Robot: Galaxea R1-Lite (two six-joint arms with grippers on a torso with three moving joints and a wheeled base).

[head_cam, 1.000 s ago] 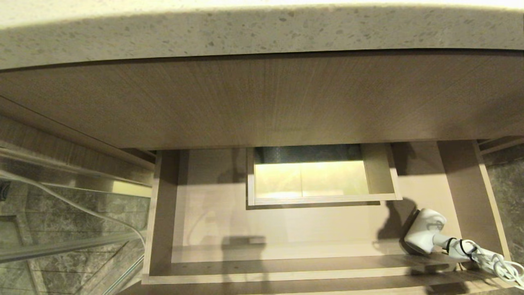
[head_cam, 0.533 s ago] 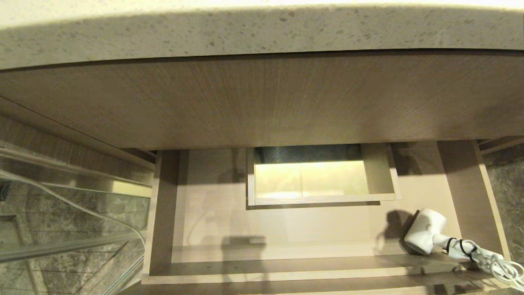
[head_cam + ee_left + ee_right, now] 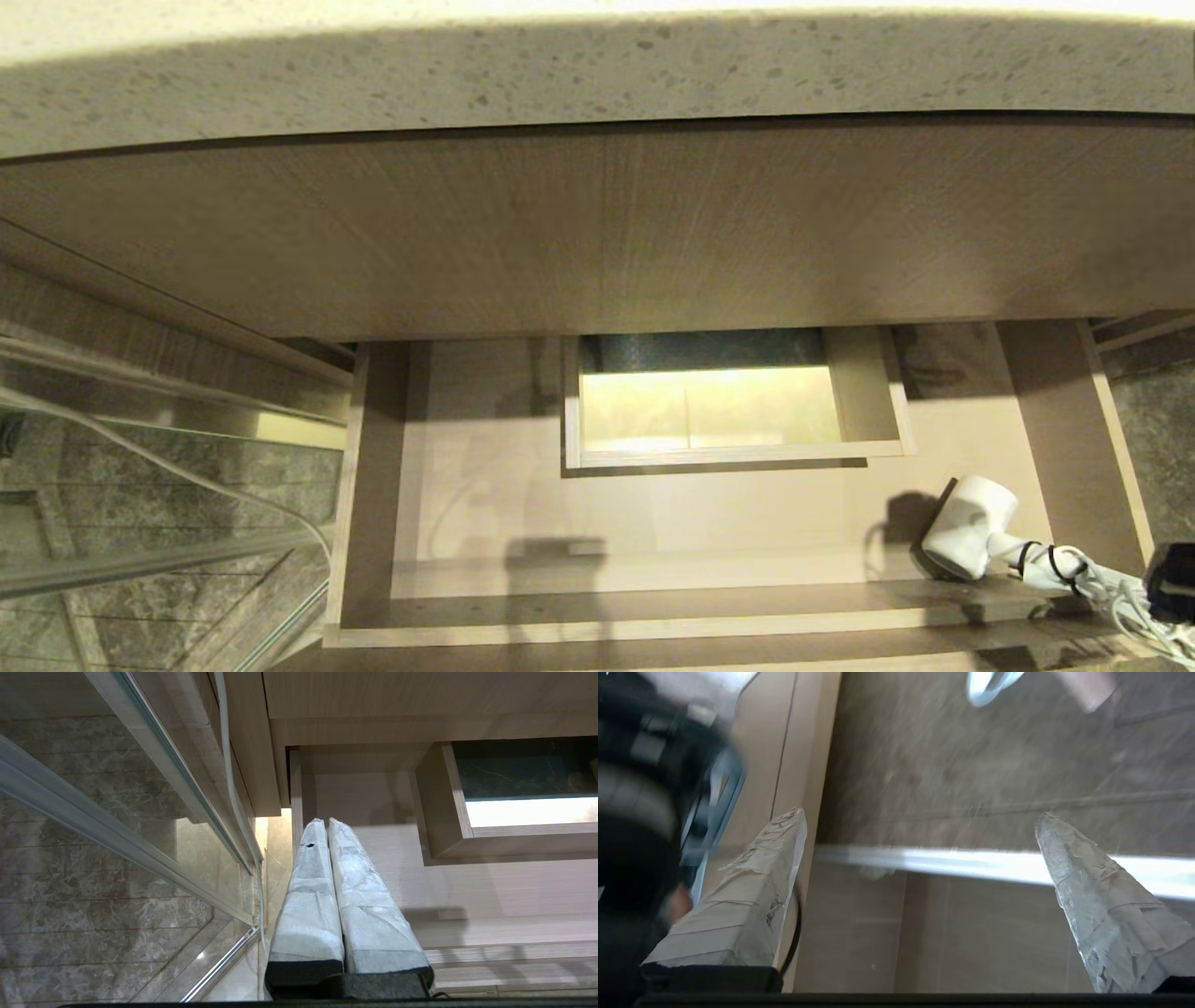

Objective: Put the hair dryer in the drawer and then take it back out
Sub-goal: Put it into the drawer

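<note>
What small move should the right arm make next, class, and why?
Probably bring the right pincer in over the hair dryer. The dryer lies free in the open drawer at its right end, and the pincer's fingers stand wide apart with nothing between them, its arm just entering at the head view's right edge.

My drawer (image 3: 653, 523) is pale wood-grain, and the hair dryer (image 3: 966, 537) at the lower right of the head view is white with a dark ring at its neck and a pale cord. Along the top runs a speckled beige countertop (image 3: 597, 75), and grey veined marble tiles (image 3: 140, 523) fill the lower left. White wrapping covers my left gripper (image 3: 322, 826) and my right gripper (image 3: 920, 816).
</note>
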